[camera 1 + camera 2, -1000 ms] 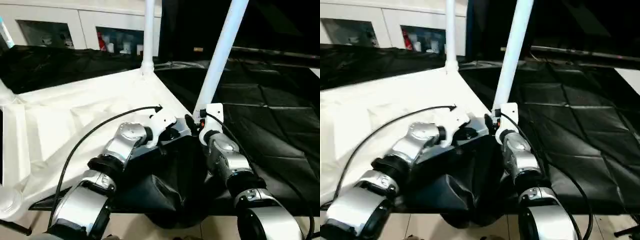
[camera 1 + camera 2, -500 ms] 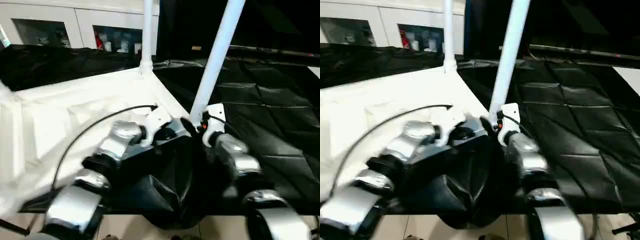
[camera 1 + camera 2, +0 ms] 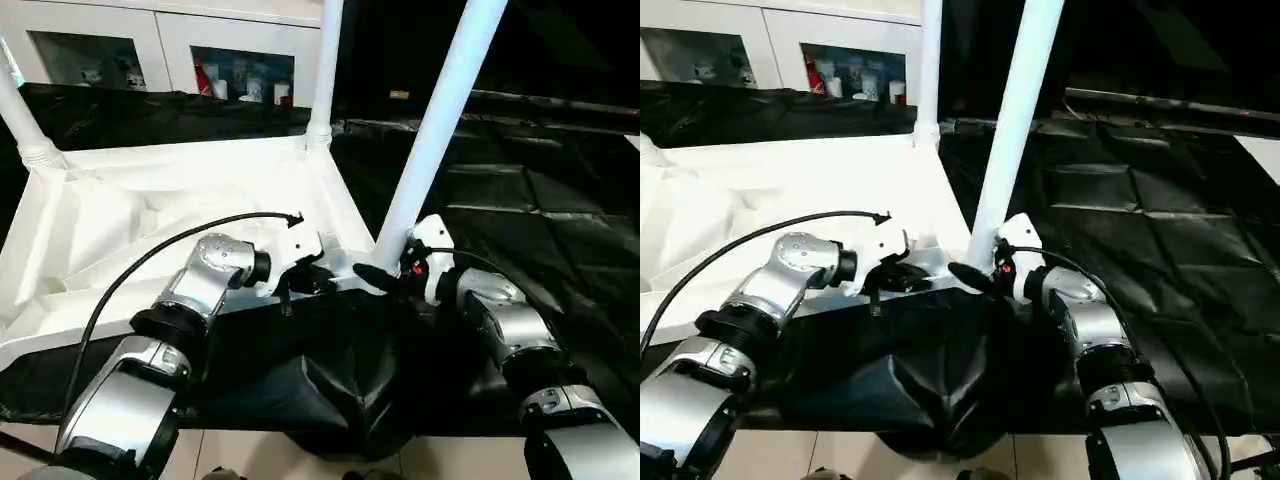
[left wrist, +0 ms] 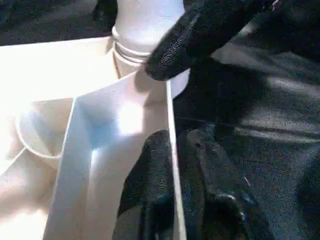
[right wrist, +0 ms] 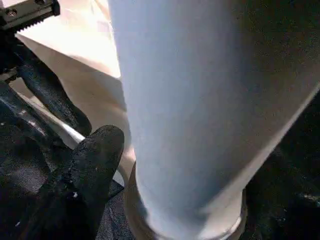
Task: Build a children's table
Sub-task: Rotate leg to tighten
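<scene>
The children's table lies upside down: its white tabletop [image 3: 150, 200] rests on black cloth with its ribbed underside up. Three white legs stand in corner sockets: the nearest leg [image 3: 440, 120], a far one [image 3: 326, 70] and one at the left [image 3: 20, 110]. My left gripper [image 3: 305, 282] is at the near right corner, its fingers [image 4: 155, 165] pinched either side of the thin rim wall. My right gripper [image 3: 385, 272] is open at the base of the nearest leg [image 5: 190, 100]. One finger [image 5: 85, 170] stands just beside the leg above the socket [image 5: 145, 220]; the other is hidden.
The black-draped work table [image 3: 540, 200] stretches to the right and back. Its cloth bunches and hangs over the front edge [image 3: 340, 380] under my forearms. White cabinets with glass doors [image 3: 240, 75] line the back wall. A black cable [image 3: 150, 265] arcs over my left forearm.
The tabletop has shifted, bringing the left leg into view. My right gripper has opened off the nearest leg and its wrist has turned lower. My left gripper stays at the corner rim.
</scene>
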